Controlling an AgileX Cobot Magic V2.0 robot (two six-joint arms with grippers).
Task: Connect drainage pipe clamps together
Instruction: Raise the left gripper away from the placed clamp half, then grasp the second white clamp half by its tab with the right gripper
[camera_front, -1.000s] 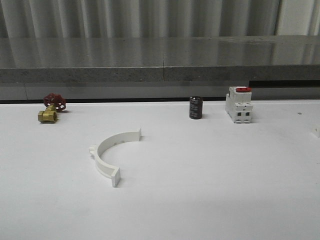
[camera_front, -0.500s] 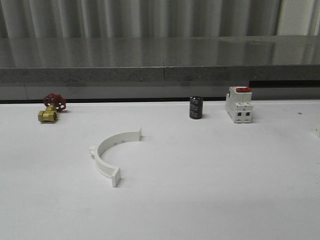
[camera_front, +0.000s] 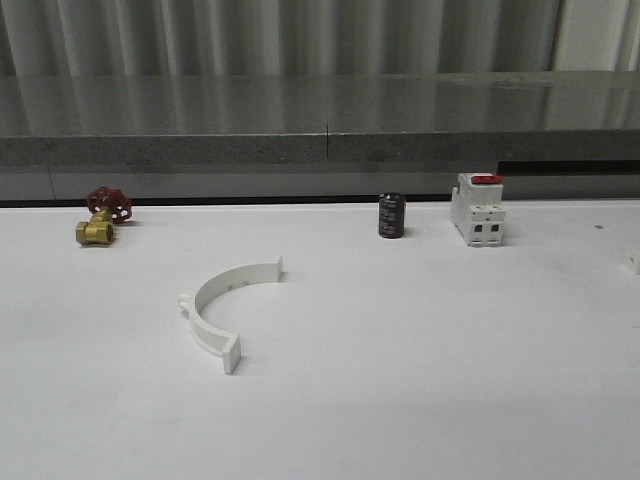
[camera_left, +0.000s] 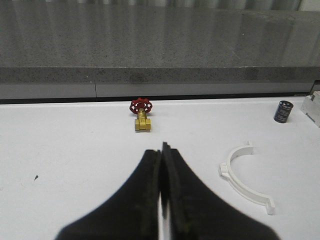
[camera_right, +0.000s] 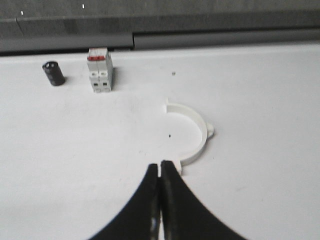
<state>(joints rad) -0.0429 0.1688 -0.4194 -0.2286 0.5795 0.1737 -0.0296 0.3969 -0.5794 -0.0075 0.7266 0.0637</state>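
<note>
- I am seeing my left gripper (camera_left: 163, 150) in its wrist view with the two dark fingers pressed together, tips meeting, nothing between them; it is hanging over bare white table (camera_front: 420, 380).
- My right gripper (camera_right: 160, 167) is likewise hanging closed and empty, its fingertips well above the table and a clamp half.
- That right-hand clamp half (camera_right: 196, 135) is lying flat on the table in the right wrist view, a white semicircle with a small lug on its outer curve, its open side facing toward the breaker's side of the table.
- The left-hand clamp half (camera_front: 222, 308) is lying flat on the table left of centre in the front view, its open side facing right, one end tab nearest me and the other farther back; I am also seeing it in the left wrist view (camera_left: 243, 175), off to the side of the closed fingers and well apart from them.
- The two halves are lying well apart, not joined.
- Farther back, a brass valve with a red handwheel (camera_front: 102, 216) is standing at the left.
- A small dark cylinder (camera_front: 391, 215) is standing upright near the table's far edge, with a white circuit breaker with a red top (camera_front: 477, 208) near it on the right.
- Behind the table a grey ledge (camera_front: 320, 115) is running across.
</note>
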